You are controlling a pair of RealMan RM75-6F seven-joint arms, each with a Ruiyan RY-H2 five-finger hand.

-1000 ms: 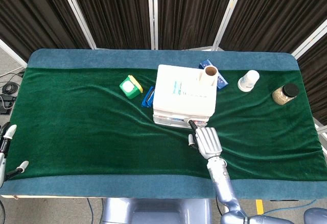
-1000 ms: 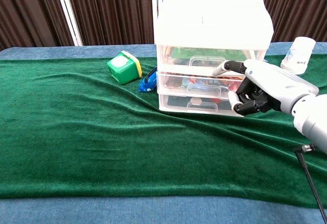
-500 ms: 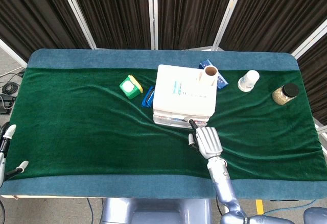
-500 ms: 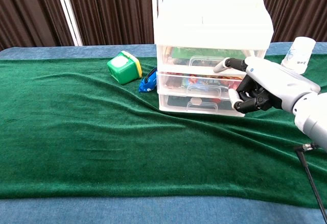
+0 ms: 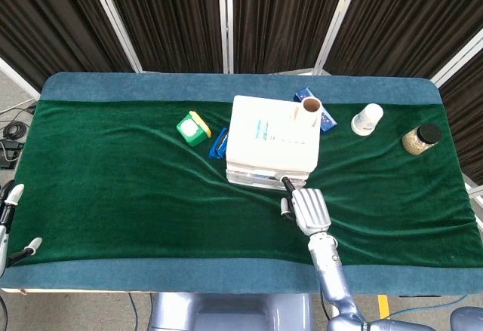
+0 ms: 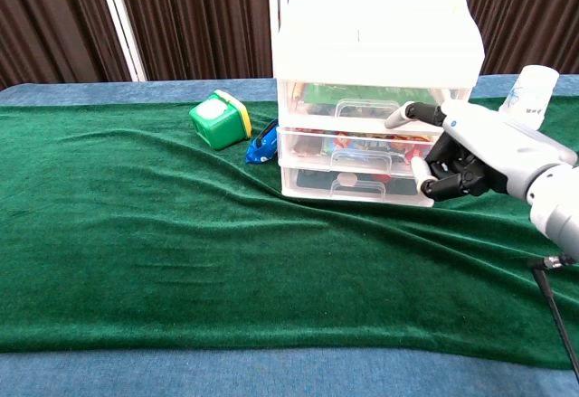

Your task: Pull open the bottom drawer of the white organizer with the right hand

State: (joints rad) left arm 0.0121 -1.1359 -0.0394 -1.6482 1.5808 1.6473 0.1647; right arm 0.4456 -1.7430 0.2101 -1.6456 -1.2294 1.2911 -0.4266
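The white organizer [image 5: 272, 139] [image 6: 375, 44] stands mid-table with three clear drawers, all pushed in. Its bottom drawer [image 6: 348, 184] [image 5: 253, 180] has a handle at the front centre. My right hand [image 5: 308, 210] [image 6: 475, 153] hovers at the drawer's right front corner, to the right of that handle. Its fingers are curled in with nothing in them, and the thumb points toward the middle drawer. My left hand [image 5: 9, 209] shows only as spread fingertips at the lower left edge of the head view, holding nothing.
A green box [image 5: 194, 127] [image 6: 220, 118] and a blue object [image 5: 219, 142] [image 6: 262, 144] lie left of the organizer. A cardboard tube [image 5: 311, 108] stands on its top. A white bottle [image 5: 367, 118] [image 6: 529, 89] and a jar [image 5: 421, 139] stand to the right.
My right hand has drifted slightly to the right and up, staying curled. The drawers and the left hand have not moved.
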